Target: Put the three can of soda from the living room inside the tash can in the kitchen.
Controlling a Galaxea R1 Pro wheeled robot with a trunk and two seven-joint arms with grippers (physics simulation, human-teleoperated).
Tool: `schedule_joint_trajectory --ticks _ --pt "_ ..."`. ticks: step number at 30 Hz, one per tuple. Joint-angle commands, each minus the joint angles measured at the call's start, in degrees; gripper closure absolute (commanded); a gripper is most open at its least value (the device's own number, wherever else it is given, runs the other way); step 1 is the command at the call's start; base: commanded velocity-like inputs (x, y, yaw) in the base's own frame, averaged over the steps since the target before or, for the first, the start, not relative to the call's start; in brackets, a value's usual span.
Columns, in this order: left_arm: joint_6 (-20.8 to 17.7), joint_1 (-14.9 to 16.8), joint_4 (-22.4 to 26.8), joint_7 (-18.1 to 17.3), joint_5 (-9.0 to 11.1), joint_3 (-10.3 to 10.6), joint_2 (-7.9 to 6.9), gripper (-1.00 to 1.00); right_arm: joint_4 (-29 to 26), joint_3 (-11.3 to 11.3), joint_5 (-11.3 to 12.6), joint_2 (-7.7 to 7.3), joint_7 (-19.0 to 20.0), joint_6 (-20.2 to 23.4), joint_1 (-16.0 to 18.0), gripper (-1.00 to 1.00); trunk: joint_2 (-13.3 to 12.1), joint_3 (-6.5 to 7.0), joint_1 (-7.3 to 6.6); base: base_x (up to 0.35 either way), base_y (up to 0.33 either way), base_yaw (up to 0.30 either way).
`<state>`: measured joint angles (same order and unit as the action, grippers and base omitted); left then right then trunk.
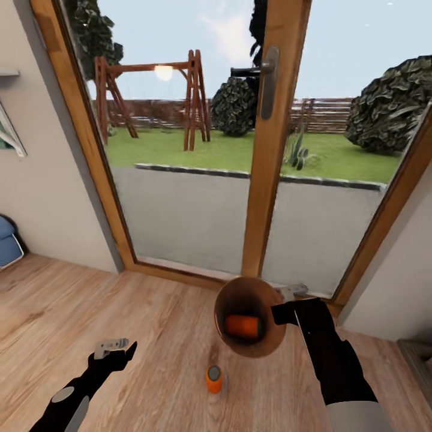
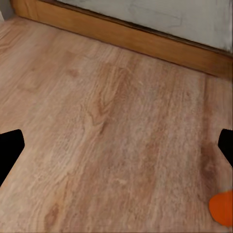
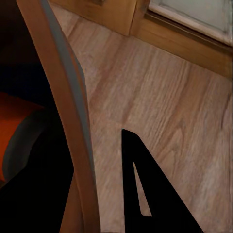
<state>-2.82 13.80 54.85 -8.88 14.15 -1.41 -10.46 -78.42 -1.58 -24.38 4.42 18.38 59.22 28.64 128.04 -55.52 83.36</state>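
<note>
Right claw (image 1: 287, 305) clamped on rim of tash can (image 1: 237, 300), 1 orange can (image 1: 242, 326) lying inside. Left claw (image 1: 114, 347) open, empty. Second orange can (image 1: 213, 378) upright on floor (image 1: 150, 312), between both claws. Best lowered squarely over it, then closed gently.

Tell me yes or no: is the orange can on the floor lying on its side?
No, the orange can stands upright on the wood floor, its grey top facing up, in front of the bin.

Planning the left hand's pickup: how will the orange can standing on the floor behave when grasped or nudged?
The orange can stands upright on smooth wood floor, so a sideways nudge would probably tip it. Once down, its round body would likely roll. It looks rigid and smooth, possibly slippery between fingers.
</note>
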Motion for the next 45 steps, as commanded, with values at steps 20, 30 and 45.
schedule_joint_trajectory --ticks 20,30,45 --pt "0.13 0.00 -0.03 0.00 -0.01 1.12 -0.07 -1.00 -0.07 -0.36 1.00 -0.16 -0.01 0.11 0.06 1.00 0.00 0.31 -0.01 0.000 -0.280 -0.251" --pt "0.00 0.00 -0.01 -0.12 -0.06 3.37 -0.08 -1.00 -0.07 -1.31 0.95 -0.18 -0.01 0.11 0.08 1.00 0.00 0.54 -0.01 0.001 0.069 -0.251" --pt "-0.25 0.00 -0.05 -0.39 -0.39 6.05 -0.10 -1.00 -0.07 -1.67 0.93 -0.35 -0.01 0.11 0.09 1.00 0.00 1.00 -0.01 0.050 0.244 -0.248"
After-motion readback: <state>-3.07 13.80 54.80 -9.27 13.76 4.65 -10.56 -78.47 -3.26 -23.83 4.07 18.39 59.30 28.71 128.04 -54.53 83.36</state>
